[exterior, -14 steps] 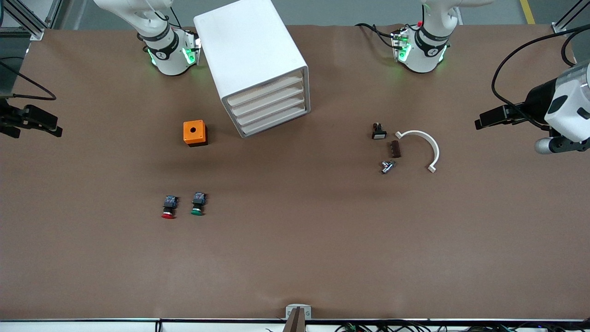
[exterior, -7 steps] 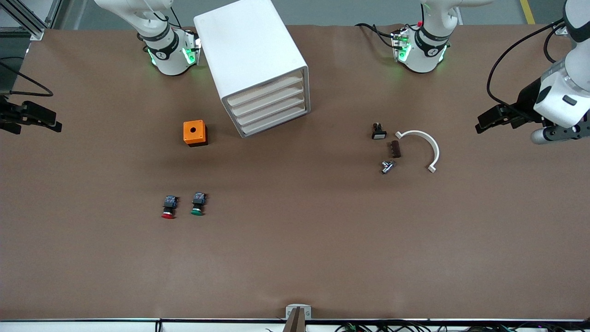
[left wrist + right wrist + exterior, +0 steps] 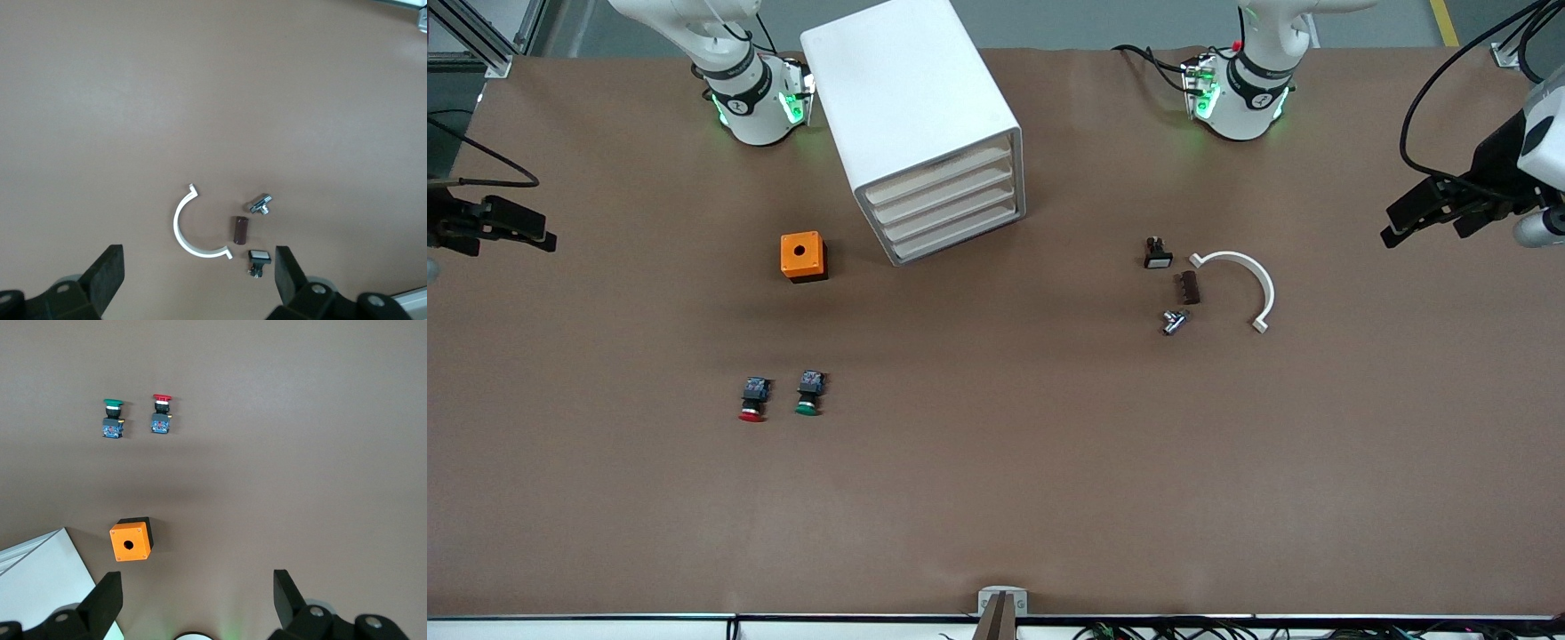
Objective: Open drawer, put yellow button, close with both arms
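Observation:
The white cabinet (image 3: 911, 98) stands between the arms' bases, and its top drawer (image 3: 938, 175) is shut like the three below it. The yellow button sits beside the cabinet. My left gripper (image 3: 1421, 227) hangs open and empty over the left arm's end of the table; in the left wrist view (image 3: 200, 280) its fingers (image 3: 107, 273) frame the white arc, brown piece, metal part and small switch. My right gripper (image 3: 511, 240) hangs open and empty over the right arm's end; its wrist view (image 3: 197, 600) shows a corner of the cabinet (image 3: 40, 587).
The yellow button, an orange box (image 3: 803, 256) with a hole, sits beside the cabinet. A red button (image 3: 753, 399) and a green button (image 3: 809, 394) lie nearer the camera. A white arc (image 3: 1240, 284), brown piece (image 3: 1189, 287), metal part (image 3: 1174, 321) and small switch (image 3: 1157, 253) lie toward the left arm's end.
My left gripper has swung outward toward its end of the table and risen. My right gripper has shifted slightly. Nothing on the table has moved.

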Robot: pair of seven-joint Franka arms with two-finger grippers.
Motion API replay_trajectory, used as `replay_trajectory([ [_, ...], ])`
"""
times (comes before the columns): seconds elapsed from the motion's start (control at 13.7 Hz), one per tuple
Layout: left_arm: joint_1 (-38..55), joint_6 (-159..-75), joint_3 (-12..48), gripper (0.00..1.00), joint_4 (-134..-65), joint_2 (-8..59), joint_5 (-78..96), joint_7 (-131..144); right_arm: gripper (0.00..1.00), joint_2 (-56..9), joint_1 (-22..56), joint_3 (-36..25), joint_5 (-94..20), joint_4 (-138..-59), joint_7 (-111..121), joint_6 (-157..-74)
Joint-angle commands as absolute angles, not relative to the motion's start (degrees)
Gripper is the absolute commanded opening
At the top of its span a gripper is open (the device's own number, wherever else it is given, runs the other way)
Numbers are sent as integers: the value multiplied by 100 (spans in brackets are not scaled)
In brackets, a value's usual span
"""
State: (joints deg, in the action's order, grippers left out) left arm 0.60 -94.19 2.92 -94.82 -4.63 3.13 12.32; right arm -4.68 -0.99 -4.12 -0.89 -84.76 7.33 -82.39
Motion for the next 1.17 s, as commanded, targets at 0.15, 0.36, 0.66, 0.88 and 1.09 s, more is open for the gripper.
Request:
replay_trajectory([
  [0.15, 9, -9009, 387, 99, -9202, -492, 106, 1081, 100, -150, -141, -352, -141, -8762, 809, -8340],
  [0.36, 9, -8939, 387, 99, -9211, -492, 70, 800, 100, 358, -149, -369, -141, -9472, 1133, -8805],
  [0.66, 18, -8930, 396, 99, -9193, -457, 79, 870, 100, 615, -141, -387, -141, -9765, 1160, -8938],
  [0.88, 35, -8930, 396, 99, -9193, -457, 79, 888, 100, 685, -132, -387, -141, -9765, 1099, -8939],
  [1.09, 26, -8921, 396, 99, -9193, -448, 123, 896, 100, 738, -141, -387, -141, -9765, 1090, -8938],
])
